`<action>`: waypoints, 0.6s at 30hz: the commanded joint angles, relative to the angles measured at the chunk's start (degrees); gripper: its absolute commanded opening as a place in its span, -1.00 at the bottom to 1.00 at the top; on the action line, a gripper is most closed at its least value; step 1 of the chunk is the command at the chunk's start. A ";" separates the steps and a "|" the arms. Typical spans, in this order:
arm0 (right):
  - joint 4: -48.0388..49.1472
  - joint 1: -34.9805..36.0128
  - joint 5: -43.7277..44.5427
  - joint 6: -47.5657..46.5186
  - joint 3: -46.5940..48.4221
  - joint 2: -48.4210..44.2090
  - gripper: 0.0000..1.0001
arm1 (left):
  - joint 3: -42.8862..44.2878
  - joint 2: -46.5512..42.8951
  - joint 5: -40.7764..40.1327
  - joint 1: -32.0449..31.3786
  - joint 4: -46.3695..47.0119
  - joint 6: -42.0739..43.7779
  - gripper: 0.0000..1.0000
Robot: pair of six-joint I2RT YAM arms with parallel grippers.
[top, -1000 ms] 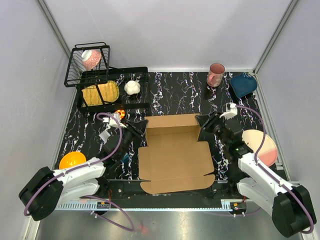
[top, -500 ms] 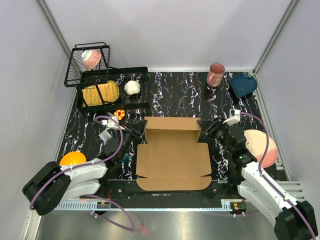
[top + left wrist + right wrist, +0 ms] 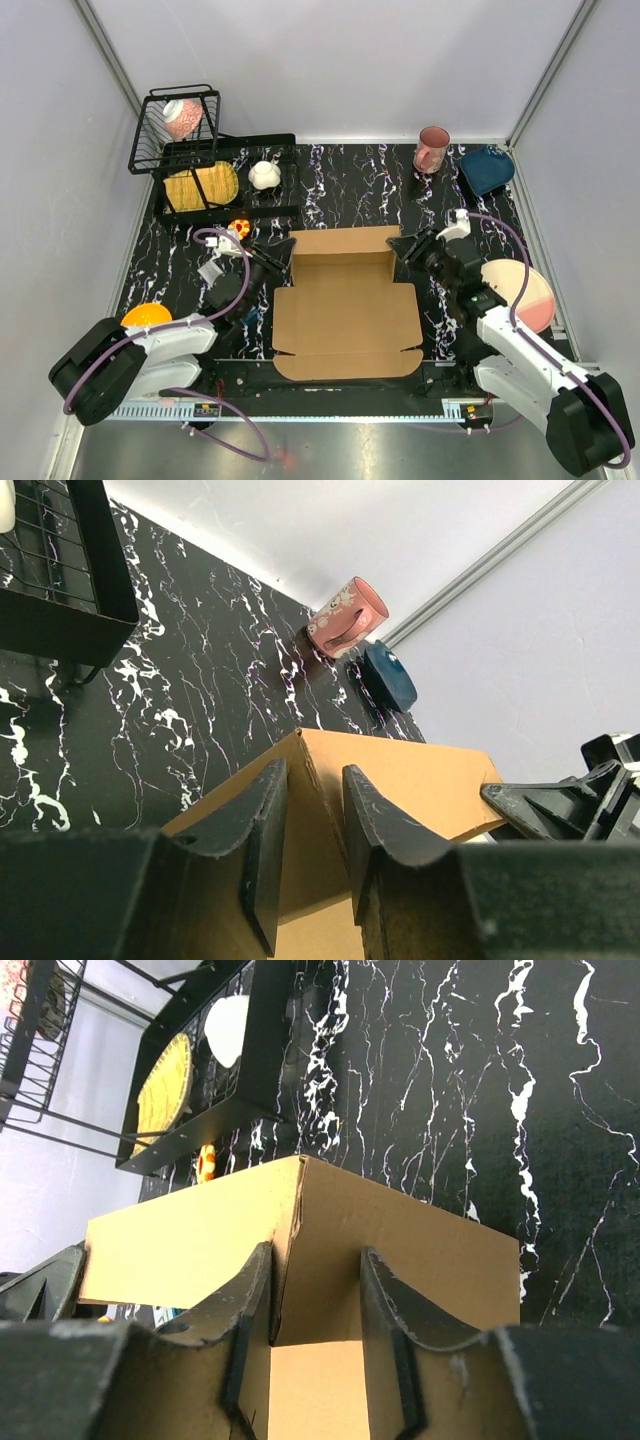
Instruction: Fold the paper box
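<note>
The paper box (image 3: 345,315) is a brown cardboard sheet lying flat mid-table with its far wall folded up. My left gripper (image 3: 283,262) is at the wall's left corner and my right gripper (image 3: 403,248) at its right corner. In the left wrist view the left gripper (image 3: 315,770) straddles the folded corner of the paper box (image 3: 400,780), jaws partly closed on it. In the right wrist view the right gripper (image 3: 315,1250) straddles the other corner of the paper box (image 3: 180,1240). Its left finger presses the wall there.
A black dish rack (image 3: 250,212) with a yellow plate and a wire basket (image 3: 178,125) stand far left. A pink mug (image 3: 432,150) and blue dish (image 3: 487,168) sit far right. A pink plate (image 3: 520,295) lies right, an orange bowl (image 3: 143,318) left, a small orange toy (image 3: 240,228) by the rack.
The box has slid a little left and squared up from its earlier tilt. Both grippers stayed at the far corners and moved with the raised wall.
</note>
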 commanded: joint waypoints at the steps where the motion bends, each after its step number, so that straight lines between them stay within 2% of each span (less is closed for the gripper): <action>1: -3.12 1.39 -6.47 1.49 -6.65 3.60 -0.42 | -2.84 7.02 7.43 -1.16 -10.63 0.66 -0.42; 8: -3.63 1.39 -6.56 2.99 -9.99 2.28 -0.46 | -6.70 15.54 7.87 -1.07 3.94 -2.59 -0.60; 13: -7.24 1.47 -5.59 1.58 -8.68 -0.79 -0.41 | -7.24 16.96 8.57 -1.15 6.25 -3.03 -0.62; 14: -8.55 1.39 -5.33 1.32 -7.81 -1.41 -0.37 | -7.15 16.43 8.57 -1.07 5.47 -2.68 -0.61; 16: -10.14 1.39 -4.89 0.62 -6.66 -2.20 -0.16 | -6.71 13.98 8.14 -1.07 3.89 -2.16 -0.59; 18: -13.74 1.39 -3.75 -0.35 -4.55 -3.69 0.16 | -5.39 9.52 7.52 -1.16 -1.37 -0.84 -0.56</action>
